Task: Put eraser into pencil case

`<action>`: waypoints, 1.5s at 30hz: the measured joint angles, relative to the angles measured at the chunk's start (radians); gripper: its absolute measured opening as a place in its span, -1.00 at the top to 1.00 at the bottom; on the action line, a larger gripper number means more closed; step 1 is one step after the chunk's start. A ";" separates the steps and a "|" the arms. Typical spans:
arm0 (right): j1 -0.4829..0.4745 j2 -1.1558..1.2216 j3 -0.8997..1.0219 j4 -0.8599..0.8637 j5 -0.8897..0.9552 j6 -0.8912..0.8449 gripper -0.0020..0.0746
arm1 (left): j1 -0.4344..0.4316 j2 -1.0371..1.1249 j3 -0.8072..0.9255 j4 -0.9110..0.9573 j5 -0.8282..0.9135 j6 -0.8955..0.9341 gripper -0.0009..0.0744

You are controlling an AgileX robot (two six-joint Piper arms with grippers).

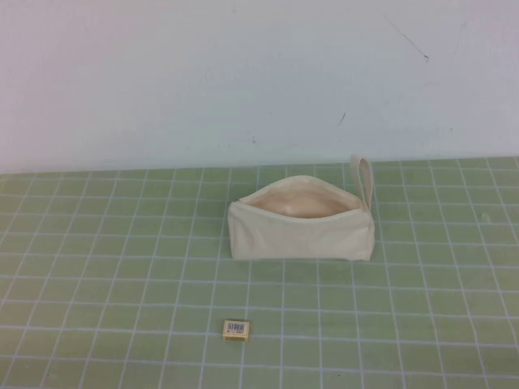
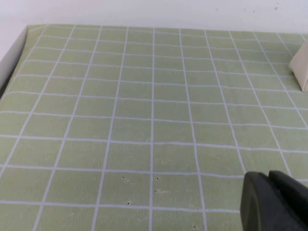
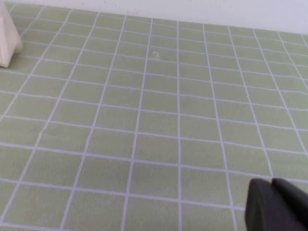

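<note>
Cream off-white canvas zip pencil case (image 1: 302,230) sits upright mid-bench on the green grid-lined mat (image 1: 122,267), mouth unzipped and gaping, beige lining visible inside. Its small fabric loop strap (image 1: 362,180) stands up at the robot's right end of the case.

Tiny flat tan-yellow eraser (image 1: 236,328) with a white barcode label lies flat on the mat, nearer the robot than the case and slightly toward the robot's left of its middle. Well apart from the case, not touching it. Nothing holds it.

Neither arm shows in the high view.

Left hand (image 2: 276,202): only a dark edge of it shows in a corner of the left wrist view, above bare mat. A corner of the pencil case (image 2: 301,65) sits at the frame edge, well apart from the hand. Cannot tell whether the hand is open or closed.

Right hand (image 3: 274,207): same, a dark piece in the corner of the right wrist view over bare mat, with an end of the pencil case (image 3: 7,41) at the far frame edge. Open or closed: cannot tell.

White wall (image 1: 243,73) behind the bench.
</note>
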 joint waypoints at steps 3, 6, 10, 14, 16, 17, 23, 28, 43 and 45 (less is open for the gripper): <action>0.000 0.000 0.000 0.000 0.000 0.000 0.95 | 0.000 0.000 0.000 0.000 0.000 0.000 0.98; 0.000 0.000 0.000 0.000 0.000 0.000 0.95 | 0.000 0.000 0.000 0.000 0.000 0.000 0.98; 0.000 0.000 0.000 0.000 0.000 0.000 0.95 | 0.000 0.000 0.000 0.000 0.000 0.000 0.98; 0.000 0.000 0.000 0.000 0.000 0.000 0.95 | 0.000 0.000 0.000 0.000 0.000 0.000 0.98; 0.000 0.000 0.000 0.000 0.000 0.000 0.95 | 0.000 0.000 0.000 0.000 0.000 0.000 0.98; 0.000 0.000 0.000 0.000 0.000 0.000 0.95 | 0.000 0.000 0.000 0.000 0.000 0.000 0.98; 0.000 0.000 0.000 0.000 0.000 0.000 0.95 | 0.000 0.000 0.000 0.011 -0.002 0.000 0.98; 0.000 0.000 0.000 0.000 0.000 0.000 0.95 | 0.000 0.000 0.000 0.017 -0.002 0.007 0.98; 0.000 0.000 0.000 0.000 0.000 0.000 0.95 | 0.000 0.000 0.004 0.042 -0.390 0.036 0.98; 0.000 0.000 0.000 0.000 0.000 0.000 0.95 | 0.000 0.000 0.004 0.042 -0.486 0.040 0.98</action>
